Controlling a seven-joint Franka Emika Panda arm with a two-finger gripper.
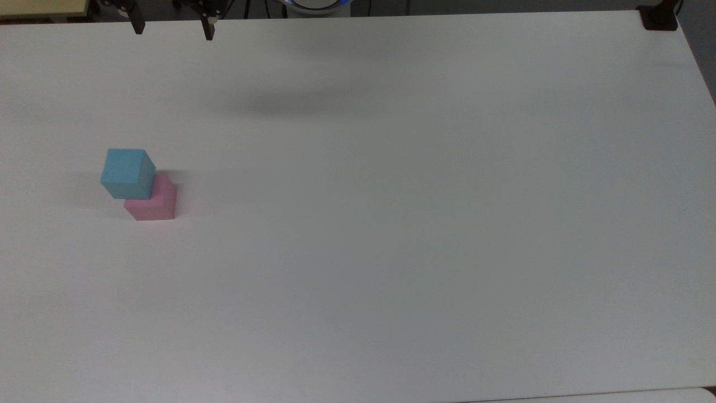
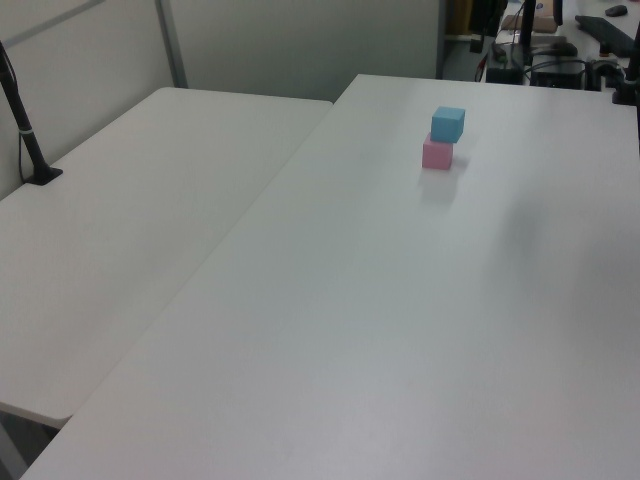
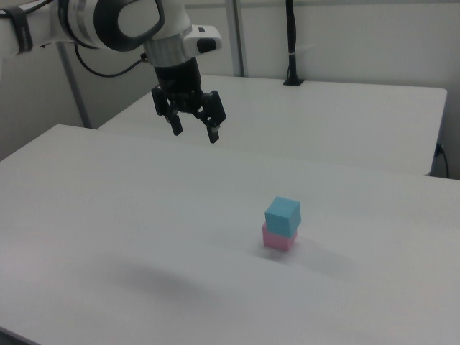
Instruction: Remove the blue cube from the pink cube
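Stacking is what defines the scene: the blue cube (image 3: 283,215) sits off-centre on the pink cube (image 3: 277,239), lower right of centre in the right view, on the bare white counter (image 3: 108,215). Toward the upper left of the frame the hand (image 3: 192,129) hangs high, fingers spread and pointing down, well apart from the stack, probably opened ready to straddle the top cube.

No text, label, brand, number or sign can be read anywhere; the cubes' faces and the surface are plain.
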